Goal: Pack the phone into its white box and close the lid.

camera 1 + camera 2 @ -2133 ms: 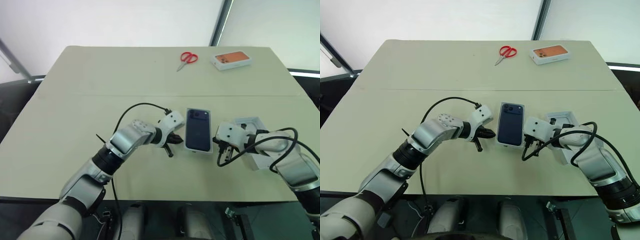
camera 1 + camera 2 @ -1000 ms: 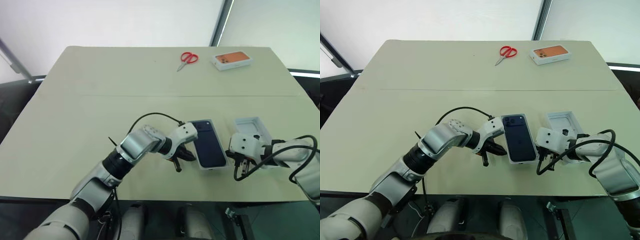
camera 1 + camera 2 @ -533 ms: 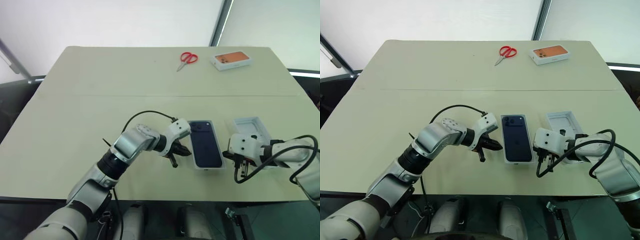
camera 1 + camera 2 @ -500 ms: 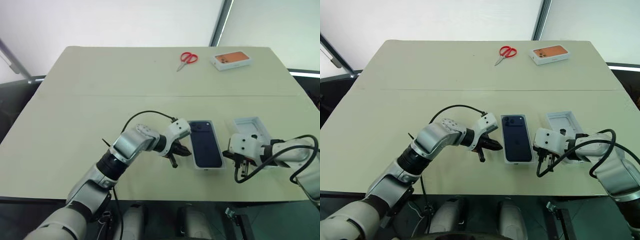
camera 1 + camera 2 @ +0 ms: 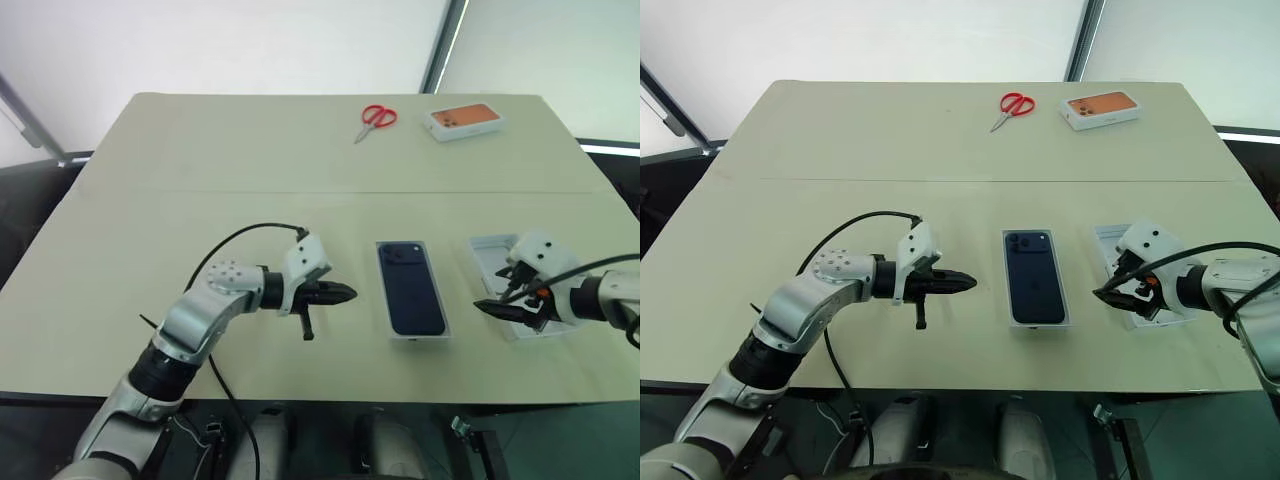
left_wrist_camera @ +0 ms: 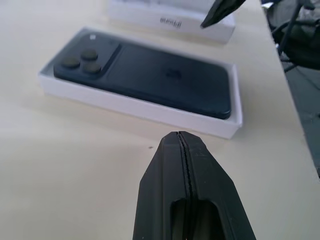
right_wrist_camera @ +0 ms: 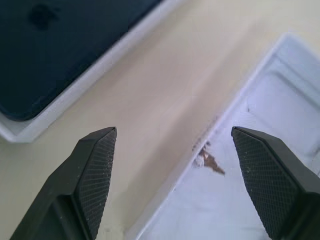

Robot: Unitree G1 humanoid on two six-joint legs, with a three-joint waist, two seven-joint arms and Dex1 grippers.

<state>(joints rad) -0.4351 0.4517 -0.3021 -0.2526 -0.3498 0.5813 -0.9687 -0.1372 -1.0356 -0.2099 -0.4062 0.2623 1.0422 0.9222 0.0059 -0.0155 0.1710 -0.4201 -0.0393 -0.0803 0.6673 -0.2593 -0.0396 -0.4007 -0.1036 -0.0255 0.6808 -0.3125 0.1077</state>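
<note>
I took the white box point(image 5: 414, 292) as my reference; it lay near the front edge of the table point(image 5: 150, 180), with the phone point(image 5: 410, 286) seated flat inside it, camera bump toward the far side.

To the box's left, apart from it, I saw the left gripper point(image 5: 344, 294) level above the table, tips aimed at the box, fingers pressed fully together and holding nothing.

To the box's right, the lid point(image 5: 507, 280) lay inner face up, plain white, a short strip of bare table between the two. The right gripper point(image 7: 172, 170) hung over the lid's near long edge, jaws spread wide and empty, one finger point(image 7: 92, 175) above the bare strip, the other above the lid's interior.

Hazards I judged from here:
- The lid wall was thin. A close with the fingers set too high would slip off it, and an off-centre grip would let the lid swing.
- The lid had to be turned over before seating. A tilted descent could catch a box corner and shove the tray.
- A left-side advance could push the unheld box out of line.

Well beyond the box sat red scissors point(image 5: 377, 117) and an orange-printed box point(image 5: 462, 119), clear of the work.
</note>
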